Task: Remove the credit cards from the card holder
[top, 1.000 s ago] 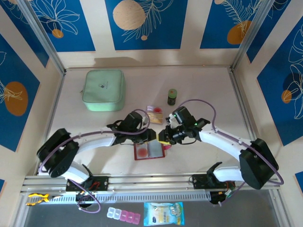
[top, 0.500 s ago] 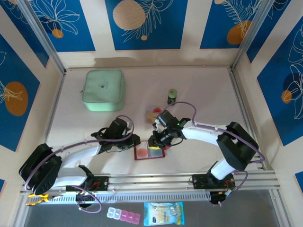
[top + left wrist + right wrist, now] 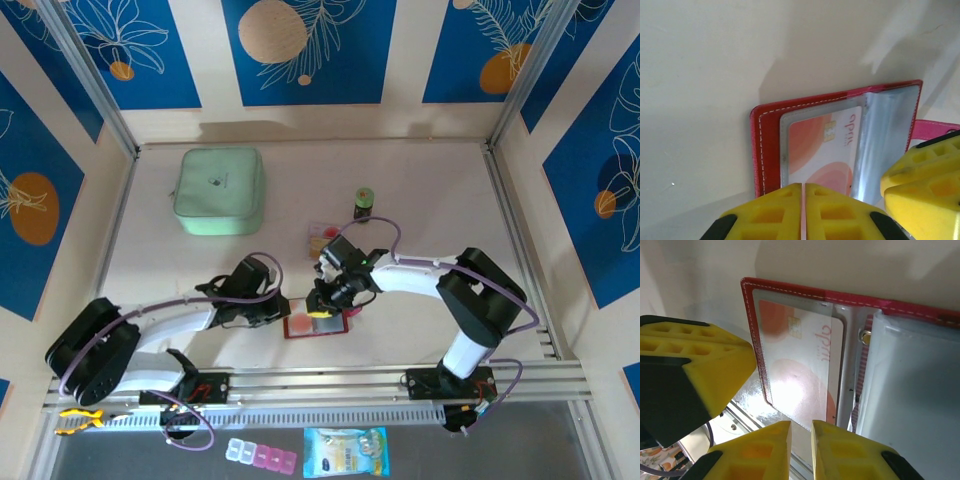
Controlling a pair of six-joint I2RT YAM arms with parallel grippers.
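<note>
Pillbox (image 3: 262,455) and packet (image 3: 345,450) lie on the near ledge, in front of the arm bases. Past them the holder (image 3: 332,326) lies open and flat on the table, with a gripper at each side.

The left gripper (image 3: 287,308) sits at its left edge, clenched. In the left wrist view its fingers (image 3: 775,212) press together over the red border with a thin pink line in the seam; whether they pinch anything I cannot tell.

The right gripper (image 3: 322,302) is over the holder's far edge. Its fingers (image 3: 845,450) stand almost together at the edge of the clear sleeve, and I cannot tell if they grasp it.

A card (image 3: 800,370), orange and white, sits inside that sleeve. A pink tab (image 3: 935,127) sticks out at the holder's side.

Farther back, loose cards (image 3: 325,238) lie just beyond the right gripper. Beyond them is a can (image 3: 363,203), and a pouch (image 3: 220,190) lies far left.
</note>
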